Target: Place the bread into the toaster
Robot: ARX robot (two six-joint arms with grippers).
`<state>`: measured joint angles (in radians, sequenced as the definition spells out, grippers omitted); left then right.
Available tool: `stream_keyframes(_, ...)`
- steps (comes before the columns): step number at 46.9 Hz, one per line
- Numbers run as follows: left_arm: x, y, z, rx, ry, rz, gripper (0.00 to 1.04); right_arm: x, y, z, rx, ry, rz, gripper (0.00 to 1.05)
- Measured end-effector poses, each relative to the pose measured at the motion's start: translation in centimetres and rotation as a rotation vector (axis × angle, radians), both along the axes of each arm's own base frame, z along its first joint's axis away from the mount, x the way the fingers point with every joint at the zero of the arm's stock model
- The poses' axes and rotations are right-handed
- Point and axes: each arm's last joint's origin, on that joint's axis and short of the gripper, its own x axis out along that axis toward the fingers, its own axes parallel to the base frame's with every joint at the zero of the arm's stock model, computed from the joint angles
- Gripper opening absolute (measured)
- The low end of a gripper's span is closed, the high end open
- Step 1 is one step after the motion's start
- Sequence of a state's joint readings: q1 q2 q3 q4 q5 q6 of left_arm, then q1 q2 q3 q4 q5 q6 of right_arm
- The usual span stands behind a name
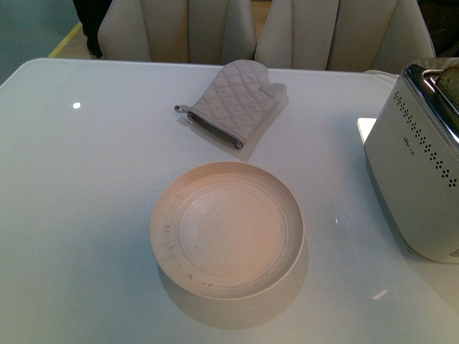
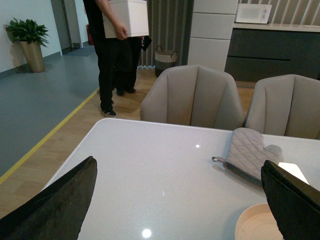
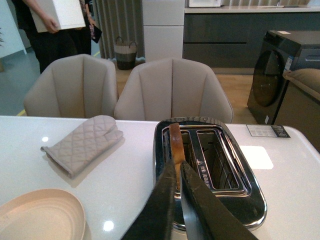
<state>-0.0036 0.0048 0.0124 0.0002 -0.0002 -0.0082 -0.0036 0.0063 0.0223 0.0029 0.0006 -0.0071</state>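
- Right gripper (image 3: 178, 167): dark fingers nearly together, holding nothing; the brown-crusted bread slice (image 3: 174, 145) stands in a slot of the chrome-topped white toaster (image 3: 240, 200), centre frame.
- Left gripper (image 2: 180, 200): fingers spread wide, holding nothing.

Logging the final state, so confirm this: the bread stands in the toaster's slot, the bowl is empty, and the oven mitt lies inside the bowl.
One thing is wrong: the oven mitt lies on the table behind the bowl, not inside it, as the front view shows. The bread does stand in the toaster, and the bowl is empty.
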Motion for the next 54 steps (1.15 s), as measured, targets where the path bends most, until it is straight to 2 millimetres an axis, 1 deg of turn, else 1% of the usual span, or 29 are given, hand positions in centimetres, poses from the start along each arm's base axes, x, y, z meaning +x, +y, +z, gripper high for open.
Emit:
stream_keyframes(4,0.00,0.00,0.00,0.000,0.000,0.000,0.98,0.00,0.00,0.00,0.000,0.000,0.000,0.26)
stream_keyframes(6,0.00,0.00,0.00,0.000,0.000,0.000,0.98,0.00,0.00,0.00,0.000,0.000,0.000,0.33)
stream_keyframes(7,0.00,0.00,0.00,0.000,0.000,0.000,0.98,0.00,0.00,0.00,0.000,0.000,0.000,0.35)
stream_keyframes(9,0.00,0.00,0.00,0.000,0.000,0.000,0.98,0.00,0.00,0.00,0.000,0.000,0.000,0.45)
stream_keyframes(13,0.00,0.00,0.00,0.000,0.000,0.000,0.98,0.00,0.00,0.00,0.000,0.000,0.000,0.59)
stream_keyframes(16,0.00,0.00,0.00,0.000,0.000,0.000,0.98,0.00,0.00,0.00,0.000,0.000,0.000,0.73)
stream_keyframes(23,0.00,0.00,0.00,0.000,0.000,0.000,0.98,0.00,0.00,0.00,0.000,0.000,0.000,0.96)
stream_keyframes(24,0.00,0.00,0.00,0.000,0.000,0.000,0.98,0.00,0.00,0.00,0.001,0.000,0.000,0.97)
stream_keyframes(26,0.00,0.00,0.00,0.000,0.000,0.000,0.98,0.00,0.00,0.00,0.000,0.000,0.000,0.96)
stream_keyframes(54,0.00,0.00,0.00,0.000,0.000,0.000,0.98,0.00,0.00,0.00,0.000,0.000,0.000,0.96)
